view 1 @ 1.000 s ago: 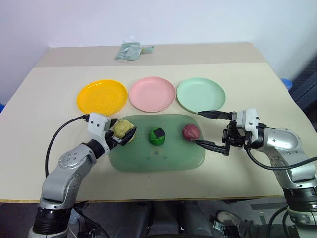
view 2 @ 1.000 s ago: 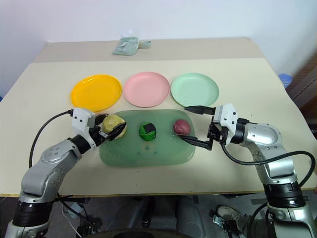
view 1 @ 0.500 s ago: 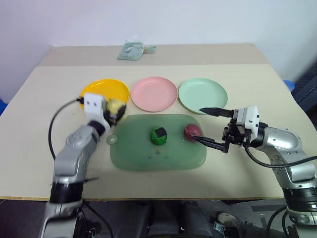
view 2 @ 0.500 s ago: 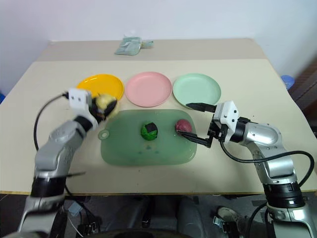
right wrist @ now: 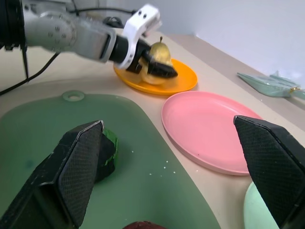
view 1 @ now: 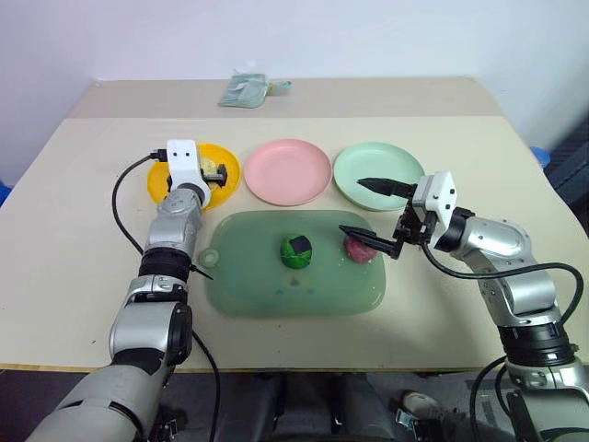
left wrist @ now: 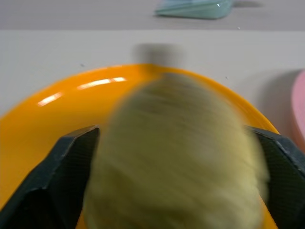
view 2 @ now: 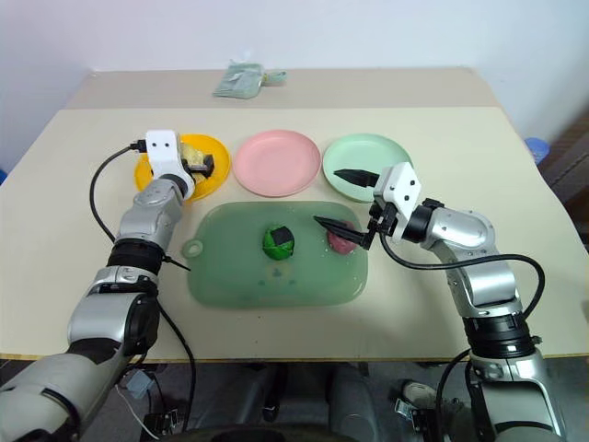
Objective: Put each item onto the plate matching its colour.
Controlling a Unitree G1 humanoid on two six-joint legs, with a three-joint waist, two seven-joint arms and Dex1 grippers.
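While the left end effector (view 1: 213,172) brackets the pale yellow pear (right wrist: 156,61) over the yellow plate (view 1: 161,180), fingers spread, grip unclear, the right end effector (view 1: 366,208) gapes wide above the maroon ball (view 1: 359,250) on the green board (view 1: 248,285).

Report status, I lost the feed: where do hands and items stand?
Left hand over yellow plate, fingers either side of the yellow pear. Right hand open above the maroon ball on the green board. Green ball waiting. Nothing obstructing.
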